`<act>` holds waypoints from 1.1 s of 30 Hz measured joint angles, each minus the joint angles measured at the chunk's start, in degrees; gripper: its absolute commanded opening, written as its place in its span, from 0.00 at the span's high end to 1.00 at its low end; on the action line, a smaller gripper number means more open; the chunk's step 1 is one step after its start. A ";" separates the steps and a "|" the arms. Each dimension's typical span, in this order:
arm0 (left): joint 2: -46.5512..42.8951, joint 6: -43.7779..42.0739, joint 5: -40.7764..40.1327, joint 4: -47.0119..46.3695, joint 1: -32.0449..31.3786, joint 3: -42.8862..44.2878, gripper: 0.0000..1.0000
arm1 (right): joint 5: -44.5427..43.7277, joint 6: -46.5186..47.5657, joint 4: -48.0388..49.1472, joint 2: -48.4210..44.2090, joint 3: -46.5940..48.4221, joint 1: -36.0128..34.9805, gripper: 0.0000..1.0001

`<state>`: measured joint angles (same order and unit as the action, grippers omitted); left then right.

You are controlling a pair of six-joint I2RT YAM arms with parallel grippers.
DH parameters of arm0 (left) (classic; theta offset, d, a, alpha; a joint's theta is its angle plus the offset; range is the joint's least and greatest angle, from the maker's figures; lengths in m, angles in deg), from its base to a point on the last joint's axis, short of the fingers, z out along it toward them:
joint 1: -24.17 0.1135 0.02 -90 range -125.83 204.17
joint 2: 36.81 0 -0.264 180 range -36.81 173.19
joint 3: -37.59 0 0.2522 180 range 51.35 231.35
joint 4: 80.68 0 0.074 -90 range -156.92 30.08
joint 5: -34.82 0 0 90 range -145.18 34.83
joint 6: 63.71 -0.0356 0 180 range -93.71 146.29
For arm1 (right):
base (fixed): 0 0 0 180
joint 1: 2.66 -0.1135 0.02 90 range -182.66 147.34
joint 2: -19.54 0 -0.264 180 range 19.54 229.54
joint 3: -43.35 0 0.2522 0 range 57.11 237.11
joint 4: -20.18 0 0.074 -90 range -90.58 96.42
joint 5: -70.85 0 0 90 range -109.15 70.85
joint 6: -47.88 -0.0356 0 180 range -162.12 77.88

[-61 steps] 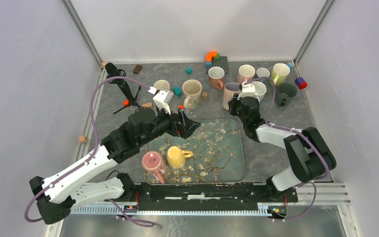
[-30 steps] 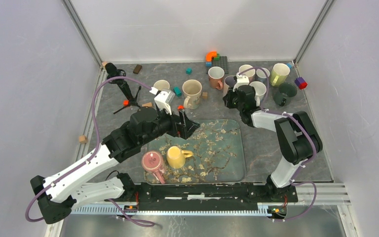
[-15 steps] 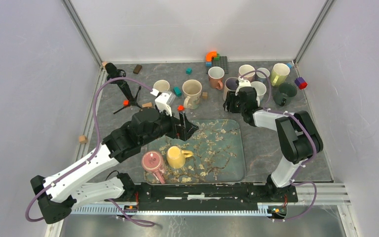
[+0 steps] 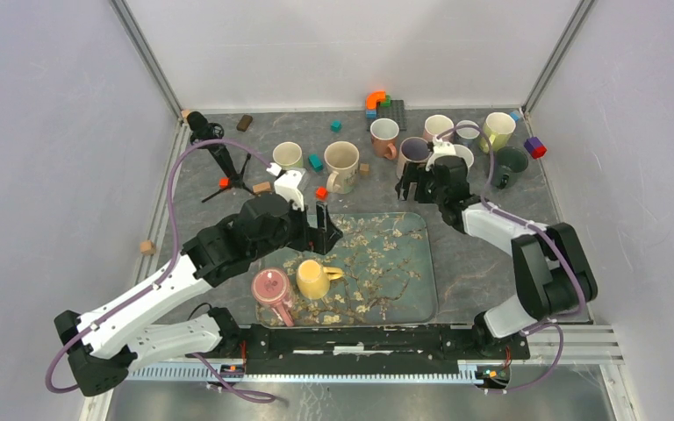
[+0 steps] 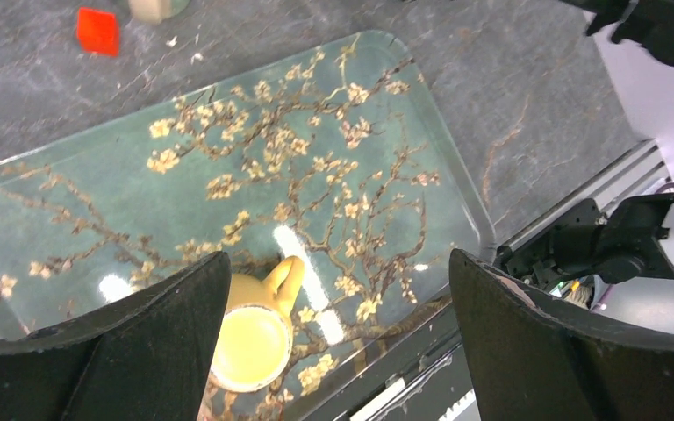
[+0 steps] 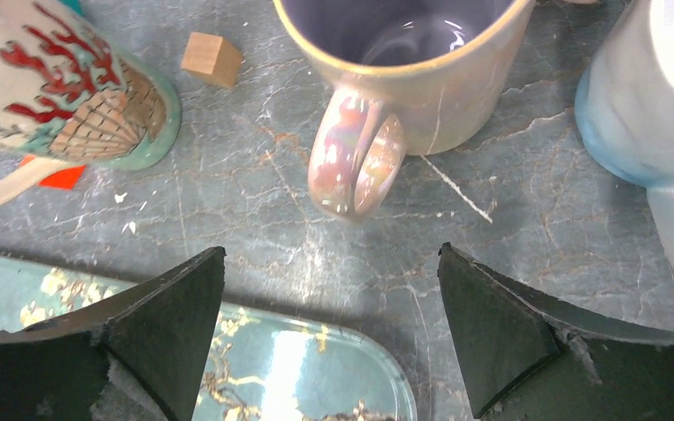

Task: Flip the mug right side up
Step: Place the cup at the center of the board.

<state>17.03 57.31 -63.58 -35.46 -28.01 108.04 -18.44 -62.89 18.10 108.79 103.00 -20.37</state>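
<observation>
The mug [image 4: 414,151], pearly pink with a gold rim, stands right side up on the desk [image 4: 483,254] in the upper right of the overhead view, among a cluster of other mugs. In the right wrist view its mouth [image 6: 404,26] faces upward and its handle [image 6: 355,167] points toward the bottom of the frame.

The right end effector [image 4: 412,184] sits just below it with its jaws spread wide and nothing between them; the handle lies ahead of the gap, untouched. A shell-patterned mug [image 6: 70,96] shows at the upper left of that view, a small wooden cube [image 6: 211,58] beside it, and a pale blue mug [image 6: 658,105] at the right edge.

The left end effector [image 4: 325,226] hangs over the blossom-patterned tray [image 4: 426,263] near the middle, jaws fully apart and empty. A yellow mug [image 5: 250,346] stands on the tray beneath it.
</observation>
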 measured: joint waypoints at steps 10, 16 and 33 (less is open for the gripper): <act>-3.45 7.58 -5.92 13.99 0.04 -0.07 0.00 | 4.87 0.55 -2.12 -11.58 -8.13 -0.35 0.02; -5.86 15.39 -9.27 25.00 0.04 -0.24 0.00 | 7.19 1.49 -2.62 -16.20 -11.34 -3.39 0.02; -9.55 38.32 -11.56 45.40 0.09 -7.78 0.00 | 10.88 5.88 0.59 -19.47 -12.94 -16.31 0.02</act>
<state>7.48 95.63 -75.14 9.94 -27.93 100.25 -7.55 -57.01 18.70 89.32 90.06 -36.68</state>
